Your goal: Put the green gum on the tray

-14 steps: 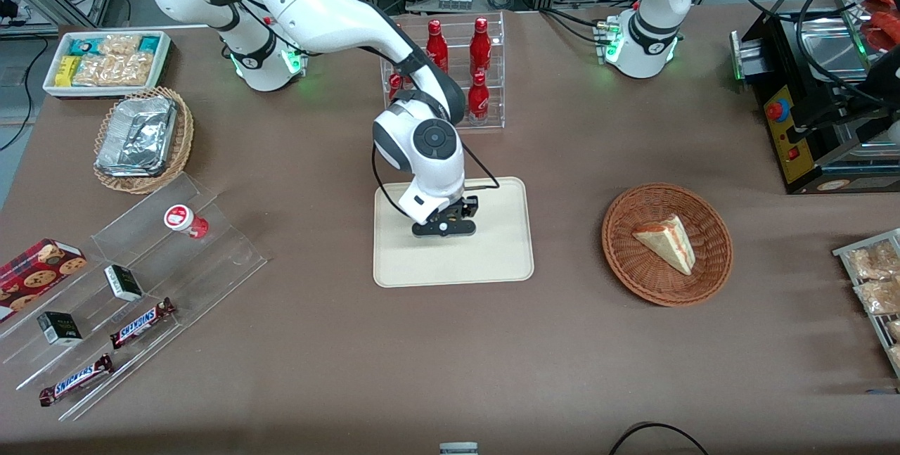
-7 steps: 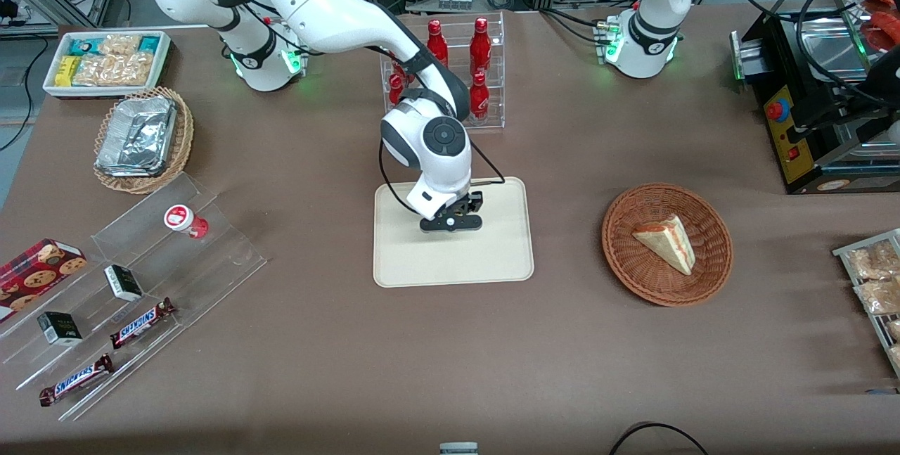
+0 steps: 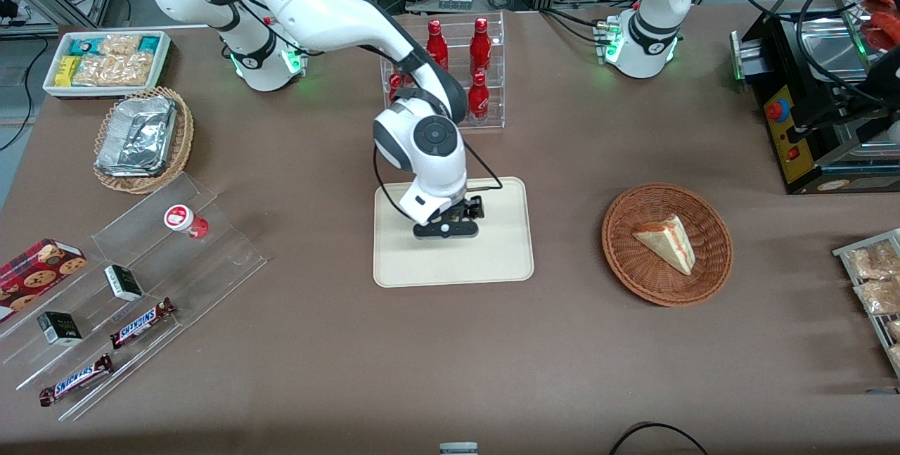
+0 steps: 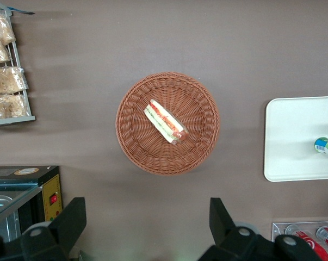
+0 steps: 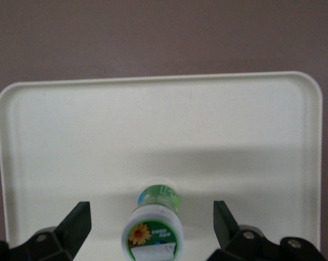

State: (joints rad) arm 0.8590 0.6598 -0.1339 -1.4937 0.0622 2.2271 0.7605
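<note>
The green gum, a small green container whose white lid bears a flower label, rests on the cream tray. My right gripper hangs open over it, a dark finger standing on either side with wide gaps and no contact. In the front view the gripper is low over the middle of the tray and hides the gum. The left wrist view catches the green gum on the tray.
A clear rack of red bottles stands just past the tray, farther from the camera. A wicker basket with a sandwich lies toward the parked arm's end. A red-lidded container and snack bars sit on an acrylic stand toward the working arm's end.
The wrist shifted slightly over the tray and came back near its spot of a second ago. The gripper stays low above the tray's middle.
</note>
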